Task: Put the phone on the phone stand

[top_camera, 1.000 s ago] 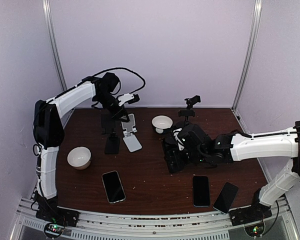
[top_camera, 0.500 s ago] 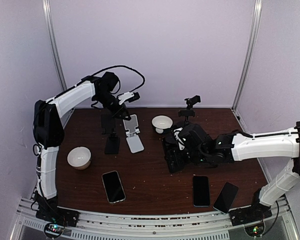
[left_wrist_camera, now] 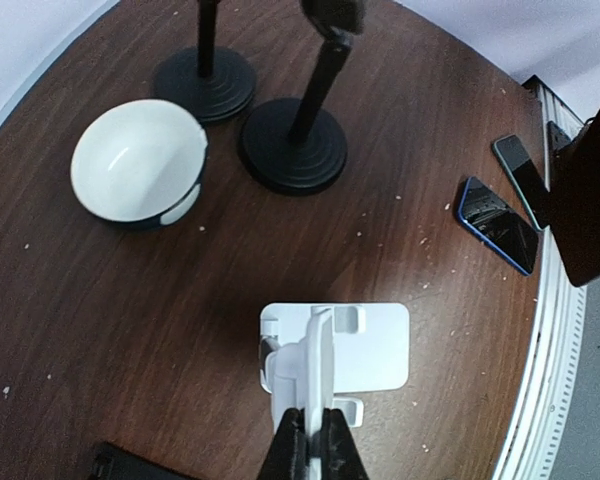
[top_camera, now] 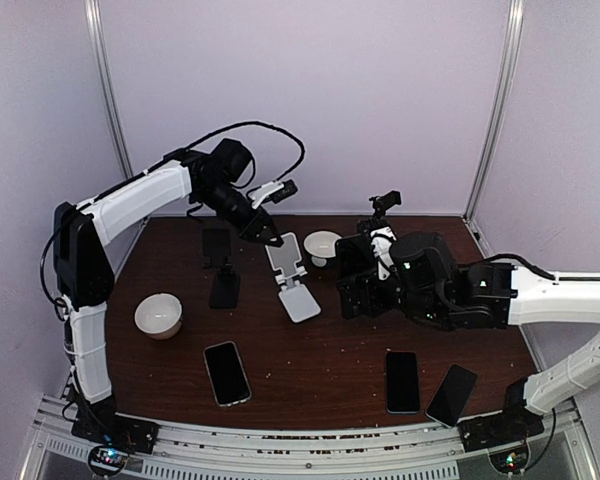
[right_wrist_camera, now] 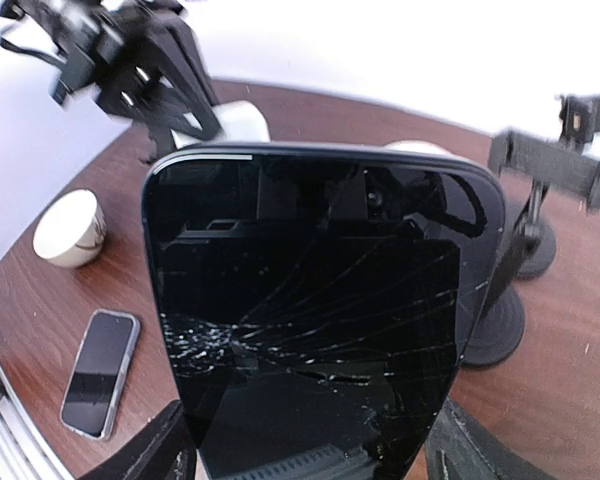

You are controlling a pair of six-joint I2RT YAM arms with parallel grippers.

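phone (right_wrist_camera: 310,300): screen cracked; held upright above the table (top_camera: 310,345), just right of the white phone stand (left_wrist_camera: 375,345) and apart from it.
phones counted: four. One in the grip, three flat near the front edge: left flat phone (top_camera: 227,372), middle flat phone (top_camera: 402,381), right flat phone (top_camera: 451,394).
stands counted: four. The white phone stand, a black folding stand (top_camera: 221,270) to its left, and two black clamp stands on round bases, the near clamp stand (left_wrist_camera: 293,145) and the far clamp stand (left_wrist_camera: 202,80).
bowls counted: two, both white. Front bowl (top_camera: 159,315) at the left, back bowl (top_camera: 323,244) beside the clamp stands.
left gripper (left_wrist_camera: 311,440): jaws pinched tight on the upright back plate of the white phone stand; could not tell whether its base touched the table.
right gripper (right_wrist_camera: 320,455): jaws spread wide, one finger pressed to each side edge of the phone.
in the way: back bowl and both clamp stands crowded just behind the white phone stand.
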